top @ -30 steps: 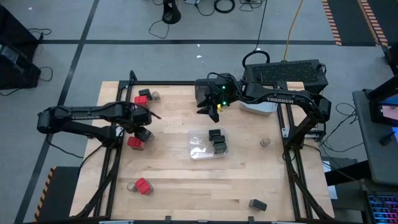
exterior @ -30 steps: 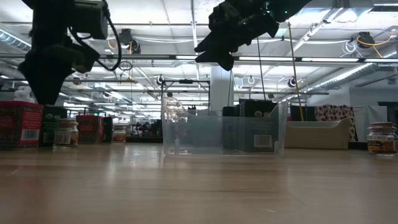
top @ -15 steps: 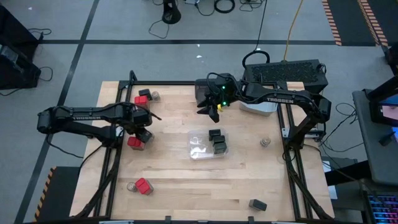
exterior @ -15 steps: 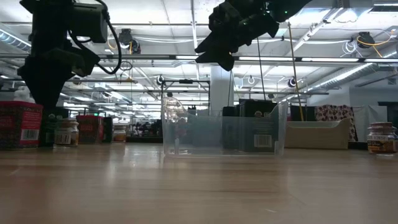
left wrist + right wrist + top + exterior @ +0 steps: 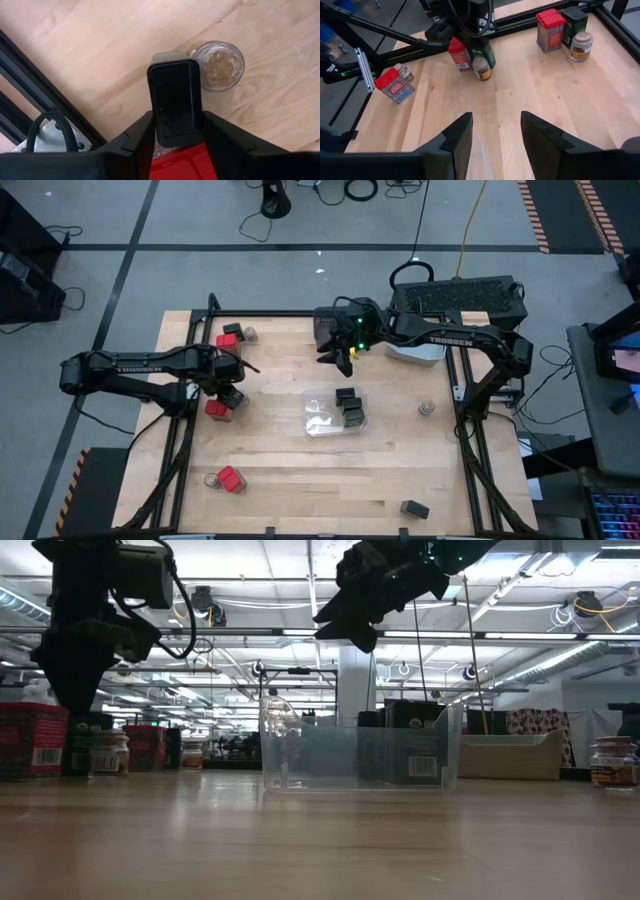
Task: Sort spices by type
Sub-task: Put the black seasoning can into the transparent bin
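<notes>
A black boxy spice tin (image 5: 175,95) stands upright on the table near its left edge, with a red-topped tin (image 5: 182,162) and a round jar (image 5: 218,65) right beside it. My left gripper (image 5: 176,120) points straight down over the black tin and is shut on it. In the high view this gripper (image 5: 231,388) is over the same small group. My right gripper (image 5: 343,360) hangs high over the far middle of the table, open, with only bare wood showing between its fingers (image 5: 495,135). My left gripper pinches the black tin by its two long sides, near the top (image 5: 156,127), one finger on each side. The fingers come from above, pointing down. The tin stands upright with its base on the table, next to the red-topped tin and the jar.
A clear bin (image 5: 318,420) at mid-table holds three black tins (image 5: 350,408). More spices stand at the far left (image 5: 230,337), near left (image 5: 228,479), right (image 5: 427,409) and near right (image 5: 414,508). A dark grey bin (image 5: 328,328) and a light grey bin (image 5: 420,350) sit at the far edge.
</notes>
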